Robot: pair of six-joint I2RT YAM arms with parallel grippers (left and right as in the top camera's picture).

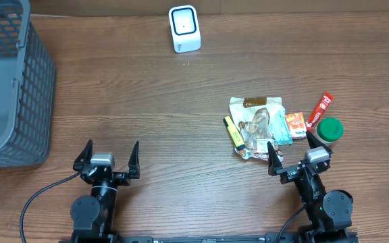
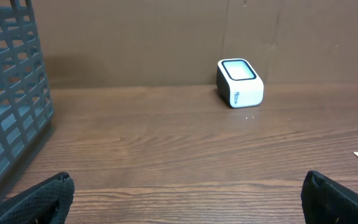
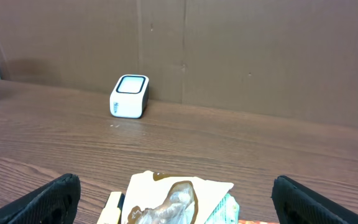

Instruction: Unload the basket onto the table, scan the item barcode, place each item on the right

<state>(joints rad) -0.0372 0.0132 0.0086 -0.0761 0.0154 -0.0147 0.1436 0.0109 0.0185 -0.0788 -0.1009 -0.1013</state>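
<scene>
A white barcode scanner [image 1: 184,29] with a dark window stands at the table's far edge; it also shows in the left wrist view as the scanner [image 2: 240,82] and in the right wrist view as the scanner [image 3: 130,96]. A heap of items lies at the right: a white and clear snack packet [image 1: 255,123], a yellow marker [image 1: 233,132], a teal packet [image 1: 280,128], an orange packet [image 1: 295,123], a red stick [image 1: 319,109] and a green lid [image 1: 329,129]. My right gripper [image 1: 293,152] stands open just in front of the heap, the snack packet [image 3: 179,199] between its fingertips' line. My left gripper [image 1: 110,155] is open over bare wood.
A grey plastic basket [image 1: 9,81] fills the far left corner; its mesh wall [image 2: 8,99] shows at the left of the left wrist view. A brown cardboard wall backs the table behind the scanner.
</scene>
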